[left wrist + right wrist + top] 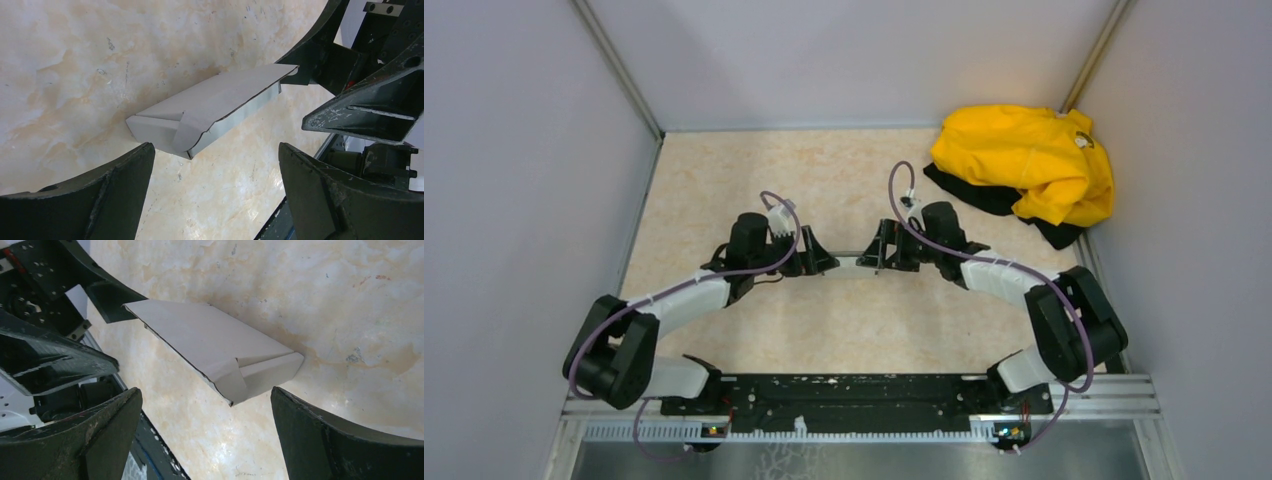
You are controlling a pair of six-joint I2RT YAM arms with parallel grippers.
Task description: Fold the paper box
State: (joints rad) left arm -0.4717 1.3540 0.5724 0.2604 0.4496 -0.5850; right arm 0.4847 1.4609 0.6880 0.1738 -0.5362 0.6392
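Observation:
The paper box [852,266] is a small pale grey, folded, flat rectangular box lying on the marbled table between the two arms. In the left wrist view the paper box [210,107] lies just ahead of my open left gripper [215,165], whose fingers touch nothing. From the right wrist the paper box [220,350] shows its folded end flap, just beyond my open right gripper [207,407], which is empty too. Seen from above, the left gripper [819,262] and right gripper [882,258] face each other at the box's two ends.
A crumpled yellow garment [1029,160] over something black lies in the back right corner. Grey walls enclose the table [724,180] on three sides. The black base rail [854,395] runs along the near edge.

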